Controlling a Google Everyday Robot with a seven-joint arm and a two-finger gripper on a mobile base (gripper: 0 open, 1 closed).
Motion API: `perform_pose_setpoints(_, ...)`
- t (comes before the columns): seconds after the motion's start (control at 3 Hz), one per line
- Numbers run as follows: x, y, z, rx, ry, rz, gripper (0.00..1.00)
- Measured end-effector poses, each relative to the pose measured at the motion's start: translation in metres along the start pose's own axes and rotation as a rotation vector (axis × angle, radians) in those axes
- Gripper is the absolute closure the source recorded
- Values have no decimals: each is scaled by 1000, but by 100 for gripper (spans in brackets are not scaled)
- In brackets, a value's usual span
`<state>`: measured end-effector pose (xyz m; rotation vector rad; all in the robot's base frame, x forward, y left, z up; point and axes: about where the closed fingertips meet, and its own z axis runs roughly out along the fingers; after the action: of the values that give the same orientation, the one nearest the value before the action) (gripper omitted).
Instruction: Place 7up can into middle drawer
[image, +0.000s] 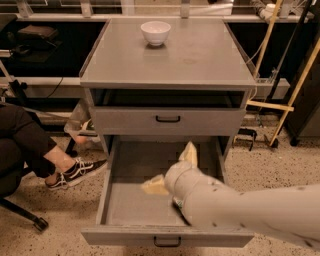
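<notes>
The middle drawer (120, 200) is pulled out, a wide grey box below the shut upper drawer front (167, 120). My gripper (169, 169) reaches into it from the lower right. Its two cream fingers (154, 186) are spread open over the drawer floor with nothing between them. The 7up can is mostly hidden. Only a small green and white sliver (176, 203) shows at the edge of my wrist, on the drawer floor.
A white bowl (155, 32) stands at the back of the cabinet top (200, 60). A seated person's leg and sneaker (75, 172) are on the floor to the left. Wooden poles (295, 90) lean at the right.
</notes>
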<state>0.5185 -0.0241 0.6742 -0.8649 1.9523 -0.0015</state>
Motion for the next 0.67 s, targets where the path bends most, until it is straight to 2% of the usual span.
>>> perform_pose_setpoints(0.33,-69,-82,-71,123,-105,63,0)
perform_pose_setpoints(0.67,-170,-89,-155,135,-256,25,0)
